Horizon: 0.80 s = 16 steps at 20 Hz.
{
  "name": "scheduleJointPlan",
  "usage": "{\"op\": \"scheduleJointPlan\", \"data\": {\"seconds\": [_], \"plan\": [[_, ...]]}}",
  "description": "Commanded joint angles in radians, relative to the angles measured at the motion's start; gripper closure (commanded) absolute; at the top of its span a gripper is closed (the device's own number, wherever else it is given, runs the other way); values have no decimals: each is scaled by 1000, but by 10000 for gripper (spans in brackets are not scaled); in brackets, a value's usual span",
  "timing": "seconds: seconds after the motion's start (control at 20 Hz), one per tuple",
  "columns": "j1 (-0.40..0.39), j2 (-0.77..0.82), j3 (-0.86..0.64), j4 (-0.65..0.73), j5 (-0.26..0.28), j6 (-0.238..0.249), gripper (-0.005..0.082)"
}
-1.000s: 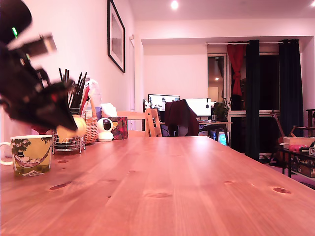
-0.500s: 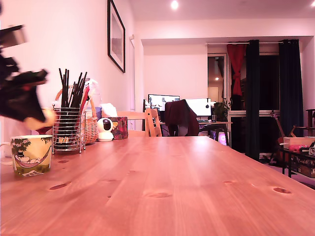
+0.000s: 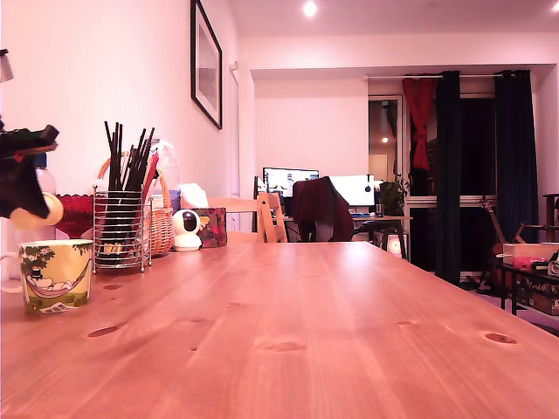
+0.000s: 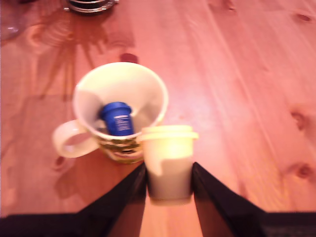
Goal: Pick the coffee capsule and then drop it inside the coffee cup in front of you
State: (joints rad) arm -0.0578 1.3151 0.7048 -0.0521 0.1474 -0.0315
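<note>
The coffee cup (image 3: 57, 275) is a cream-yellow mug with a hammock cartoon, standing at the exterior view's left edge. The wrist view looks down into the coffee cup (image 4: 94, 106), and a blue coffee capsule (image 4: 117, 118) lies tilted inside it. My gripper (image 4: 169, 170) is shut on a second, pale yellow capsule (image 4: 169, 153), held rim-up between black fingers (image 4: 132, 190) beside the cup's rim. In the exterior view my gripper (image 3: 24, 188) hangs above the cup, partly cut off by the frame, with the pale capsule (image 3: 39, 212) at its tip.
A wire mesh holder of dark sticks (image 3: 120, 229) stands just behind the cup, and its base (image 4: 89, 5) also shows in the wrist view. A wicker basket (image 3: 162, 223) and a small white camera (image 3: 186, 230) sit further back. The wooden table (image 3: 332, 323) stretches to the exterior view's right.
My arm has swung towards the exterior view's left, carrying the pale capsule with it, and is now partly out of frame above the cup. The cup has not moved.
</note>
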Motion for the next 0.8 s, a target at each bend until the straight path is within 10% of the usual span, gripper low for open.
{"op": "scheduleJointPlan", "data": {"seconds": [0.0, 0.75], "plan": [[6, -8, 0, 10, -5, -1, 577], [10, -7, 123, -147, -55, -3, 575]]}}
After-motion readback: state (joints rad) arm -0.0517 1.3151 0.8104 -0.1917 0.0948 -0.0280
